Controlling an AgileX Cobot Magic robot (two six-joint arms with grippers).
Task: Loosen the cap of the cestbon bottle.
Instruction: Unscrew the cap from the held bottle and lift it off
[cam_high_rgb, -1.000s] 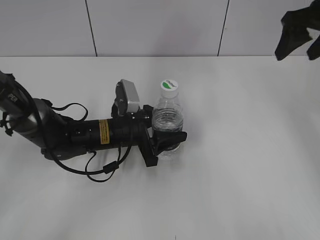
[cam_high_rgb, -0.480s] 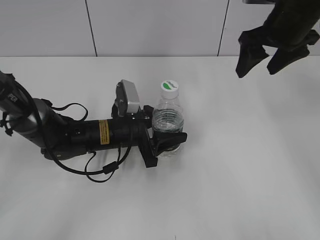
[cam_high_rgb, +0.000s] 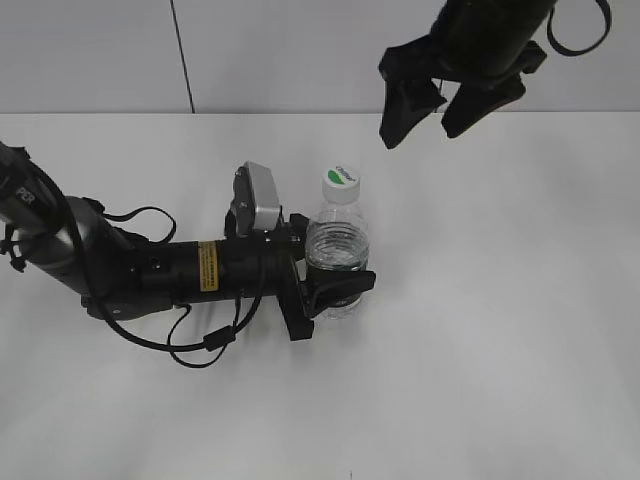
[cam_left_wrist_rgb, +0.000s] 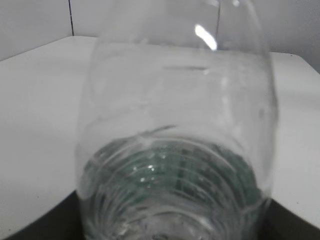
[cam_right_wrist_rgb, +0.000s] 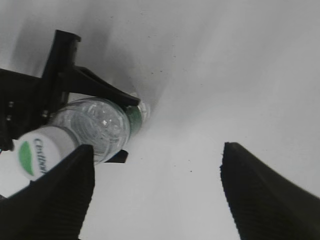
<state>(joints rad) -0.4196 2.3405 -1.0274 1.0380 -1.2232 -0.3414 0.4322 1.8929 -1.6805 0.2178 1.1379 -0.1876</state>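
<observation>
Cestbon bottle stands upright near the middle of the white table, and our left gripper pinches its lower body from the left side, fingers wrapped on both sides of the label zone. Its white cap is on and untouched. Our right gripper hangs in the air above and slightly to the right of the bottle, fingers spread wide. To do this well, we should centre the spread fingers straight over the cap, descend until the pads sit level with its ribbed side, close squarely, then twist while the left grip holds the bottle firm without crushing it.
</observation>
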